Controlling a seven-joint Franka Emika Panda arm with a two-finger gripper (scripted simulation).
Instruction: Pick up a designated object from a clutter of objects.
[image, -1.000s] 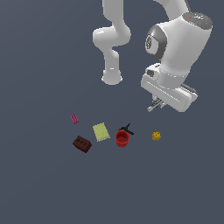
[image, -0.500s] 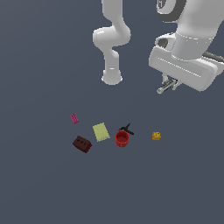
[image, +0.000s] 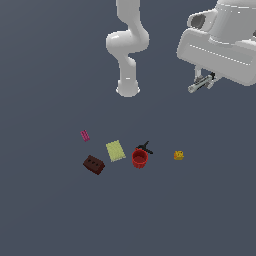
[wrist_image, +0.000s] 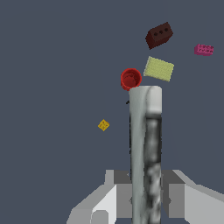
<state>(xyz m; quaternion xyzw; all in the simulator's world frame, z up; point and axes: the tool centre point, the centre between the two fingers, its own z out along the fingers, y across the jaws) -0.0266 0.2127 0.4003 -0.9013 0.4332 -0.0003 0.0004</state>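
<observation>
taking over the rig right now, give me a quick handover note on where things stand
Hand: shut on the grey-white stick, which stands between the fingers in the wrist view.
Position: the hand is high above the floor, toward the exterior view's right, well clear of the clutter.
On the floor: red cup with the black clamp just behind it, yellow block, yellow-green pad, brown brick, pink piece.
Done: the designated stick is grasped and off the floor.
Left: probably only to keep the grip; no drop-off spot is visible.
</observation>
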